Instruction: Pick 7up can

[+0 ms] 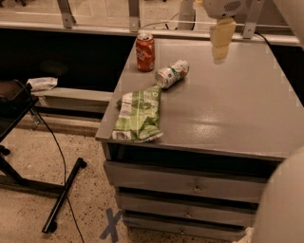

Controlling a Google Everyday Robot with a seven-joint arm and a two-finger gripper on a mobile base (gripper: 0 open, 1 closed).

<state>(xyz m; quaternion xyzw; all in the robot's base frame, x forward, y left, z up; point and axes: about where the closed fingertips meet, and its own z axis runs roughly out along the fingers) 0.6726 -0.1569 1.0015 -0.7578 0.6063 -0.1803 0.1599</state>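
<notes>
**7up can on its side, gripper high at the back of the table**

The small silver-grey aluminium 7up can (172, 74) lies on its side on the flat grey metal table top (237, 104), in the left rear part of the surface. Its label shows green and white with a touch of red. One round end faces the front left and the other points toward the back right, so the can sits at a slant to the table's edges. Its front-left end lies just beside the top edge of the flat green-and-white snack bag (139, 115), which stretches from there to the front left corner and slightly overhangs the edge. Whether can and bag touch is not clear.

Behind the 7up can, near the rear left edge, the orange-red soda can (145, 51) stands upright, apart from it.

The pale yellow gripper (222, 40) hangs under a white arm housing (223, 7) above the back of the table, to the right of both cans and well apart from the 7up can. It holds nothing that can be seen; how wide it stands I cannot tell.

Grey drawers (190, 185) sit below the top.
</notes>
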